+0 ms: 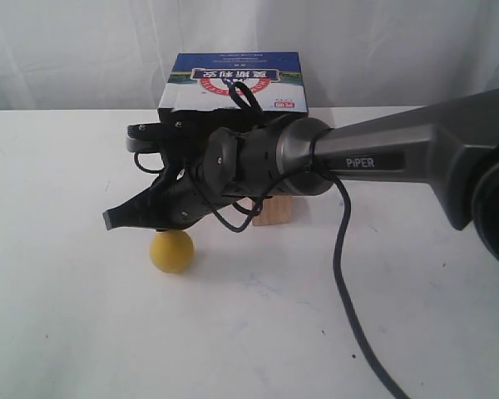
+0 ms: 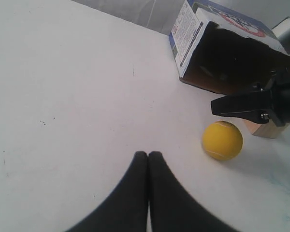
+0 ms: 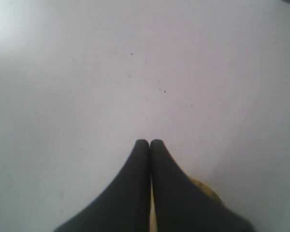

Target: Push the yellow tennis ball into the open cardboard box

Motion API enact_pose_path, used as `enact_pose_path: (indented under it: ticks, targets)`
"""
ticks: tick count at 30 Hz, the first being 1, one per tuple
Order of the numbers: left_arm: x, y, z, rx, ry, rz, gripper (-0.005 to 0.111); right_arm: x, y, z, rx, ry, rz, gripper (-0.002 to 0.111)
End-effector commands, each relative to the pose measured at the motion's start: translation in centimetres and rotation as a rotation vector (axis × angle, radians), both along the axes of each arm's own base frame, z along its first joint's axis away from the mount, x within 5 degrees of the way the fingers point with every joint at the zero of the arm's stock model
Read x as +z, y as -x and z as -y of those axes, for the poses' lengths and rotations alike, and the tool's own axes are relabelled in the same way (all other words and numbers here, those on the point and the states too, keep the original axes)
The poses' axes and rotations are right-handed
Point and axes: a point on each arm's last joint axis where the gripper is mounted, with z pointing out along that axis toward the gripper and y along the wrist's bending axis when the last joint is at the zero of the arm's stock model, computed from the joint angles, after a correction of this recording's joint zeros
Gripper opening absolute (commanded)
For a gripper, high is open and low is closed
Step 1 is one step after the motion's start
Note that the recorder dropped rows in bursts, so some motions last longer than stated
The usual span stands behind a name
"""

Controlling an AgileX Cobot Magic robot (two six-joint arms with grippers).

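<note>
The yellow tennis ball (image 1: 171,251) rests on the white table, in front of the open cardboard box (image 1: 237,83) with its blue printed top. In the left wrist view the ball (image 2: 222,140) lies a short way from the box's dark opening (image 2: 227,63). My right gripper (image 1: 110,219) is shut and empty, reaching across just above the ball, its tip past the ball's left side. In the right wrist view its tip (image 3: 150,142) points at bare table, and a sliver of the ball (image 3: 209,191) shows under the fingers. My left gripper (image 2: 148,153) is shut and empty, high over the table, apart from the ball.
A pale wooden cube (image 1: 275,213) stands between ball and box, partly behind the right arm; the left wrist view shows it (image 2: 266,129) beside the ball. A black cable (image 1: 343,274) hangs from the right arm. A white curtain backs the white table (image 1: 66,316).
</note>
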Motion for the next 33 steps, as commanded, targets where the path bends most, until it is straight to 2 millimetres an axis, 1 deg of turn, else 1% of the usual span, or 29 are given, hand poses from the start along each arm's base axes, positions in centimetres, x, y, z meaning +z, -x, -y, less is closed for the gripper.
enact_pose_path:
  ticks: [1, 3, 6, 9, 11, 13, 15, 16, 18, 20, 21, 22, 23, 25, 26, 28, 29, 31, 33]
  targets:
    - [0.0, 0.0, 0.0, -0.003, 0.016, 0.008, 0.000, 0.1, -0.3, 0.3, 0.000, 0.006, 0.015, 0.000]
    - [0.0, 0.0, 0.0, -0.003, 0.016, 0.008, 0.000, 1.0, -0.1, 0.5, 0.009, 0.003, 0.021, 0.000]
    - [0.0, 0.0, 0.1, -0.004, 0.030, 0.009, 0.000, 3.0, 0.3, 0.9, 0.065, 0.036, 0.069, 0.000]
    - [0.2, 0.0, 0.2, 0.001, 0.110, 0.030, 0.000, 5.8, 1.1, 1.8, 0.137, 0.100, 0.139, 0.000]
    - [0.8, -0.1, 0.0, 0.027, 0.167, 0.084, 0.000, 8.0, 1.6, 3.0, 0.174, 0.191, 0.196, 0.000]
    - [1.7, -0.3, -0.6, 0.086, 0.175, 0.189, 0.000, 9.9, 2.1, 4.9, 0.162, 0.341, 0.236, 0.000]
    - [2.6, -0.2, -1.2, 0.149, 0.172, 0.299, 0.000, 12.0, 2.3, 7.4, 0.096, 0.527, 0.284, 0.000]
    - [3.2, -0.1, -1.5, 0.175, 0.171, 0.351, 0.000, 13.2, 2.4, 8.9, 0.034, 0.633, 0.311, 0.000]
    - [4.4, 0.0, -1.5, 0.168, 0.160, 0.384, 0.000, 15.4, 2.6, 11.7, -0.102, 0.816, 0.371, 0.000]
    - [5.3, -0.1, -0.8, 0.097, 0.049, 0.293, 0.000, 18.0, 2.9, 14.6, -0.248, 0.960, 0.422, 0.000]
    - [5.8, -0.2, -0.6, 0.062, -0.010, 0.232, 0.000, 19.0, 3.3, 15.7, -0.292, 0.992, 0.423, 0.000]
    - [5.8, -0.5, -0.4, 0.022, -0.078, 0.116, 0.000, 19.8, 3.6, 16.9, -0.336, 1.001, 0.408, 0.000]
    - [6.2, -0.8, -0.3, 0.001, -0.111, 0.057, 0.000, 20.5, 3.9, 18.1, -0.378, 0.995, 0.378, 0.000]
    - [6.6, -1.8, 0.0, -0.056, -0.139, -0.071, 0.000, 21.3, 4.2, 19.8, -0.406, 0.953, 0.333, 0.000]
    - [6.7, -2.2, 0.2, -0.102, -0.180, -0.121, 0.000, 21.6, 4.3, 20.9, -0.406, 0.938, 0.300, 0.000]
    - [7.1, -3.4, 1.2, -0.259, -0.217, -0.225, 0.000, 21.5, 4.4, 23.2, -0.403, 0.900, 0.209, 0.000]
    - [7.3, -4.1, 1.9, -0.353, -0.196, -0.255, 0.000, 21.2, 4.5, 24.3, -0.394, 0.881, 0.159, 0.000]
    - [8.0, -5.5, 3.8, -0.609, -0.146, -0.232, 0.000, 20.4, 4.6, 26.0, -0.359, 0.837, 0.059, 0.000]
    - [8.6, -6.9, 5.2, -0.785, -0.065, -0.114, 0.000, 18.9, 4.6, 27.5, -0.306, 0.769, -0.057, 0.000]
